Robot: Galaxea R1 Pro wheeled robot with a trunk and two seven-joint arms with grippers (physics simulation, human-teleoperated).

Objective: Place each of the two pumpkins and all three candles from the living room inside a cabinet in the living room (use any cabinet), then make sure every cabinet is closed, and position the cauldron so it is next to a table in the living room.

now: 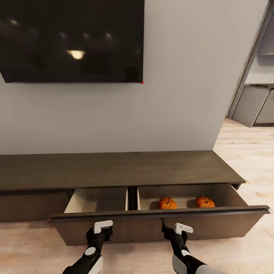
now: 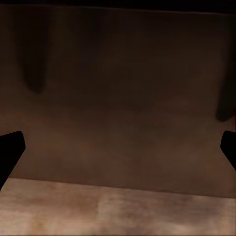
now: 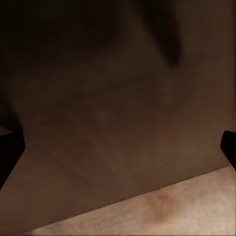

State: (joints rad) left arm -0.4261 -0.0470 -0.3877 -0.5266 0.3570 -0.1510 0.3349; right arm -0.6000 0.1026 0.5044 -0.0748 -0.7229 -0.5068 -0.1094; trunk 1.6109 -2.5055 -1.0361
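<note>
Bottom of the head frame: both arms reach forward over the light plank floor (image 1: 243, 160). Left gripper (image 1: 101, 227) sits lower centre-left, right gripper (image 1: 182, 230) lower centre-right, both right up against the dark front panel of the open drawer (image 1: 160, 224). Touching or a hair apart, cannot tell.

Left wrist view: dark fingertips (image 2: 10, 150) at both side edges of the frame, wide gap between them, jaws apart, nothing held. Brown drawer front ahead, strip of floor (image 2: 118, 211) beneath it.

Right wrist view: same layout, fingertips (image 3: 10, 147) at the two side edges, jaws apart, empty. Brown panel ahead, pale floor (image 3: 162, 211) in the lower right corner, running at a slant.

Middle of the head frame: the drawer is pulled out from the cabinet (image 1: 114, 169), a long low dark-brown console. Pale interior, split by a dark divider at centre. Left compartment looks bare from here. Right compartment holds two orange pumpkins, one (image 1: 167, 203) left of its middle, the other (image 1: 205, 202) a little right of it, apart from each other, both toward the front wall.

Behind: cabinet top bare, pale wall, black television (image 1: 72, 40) in the upper left. Far right edge: grey units (image 1: 253, 104) in an adjoining space.
</note>
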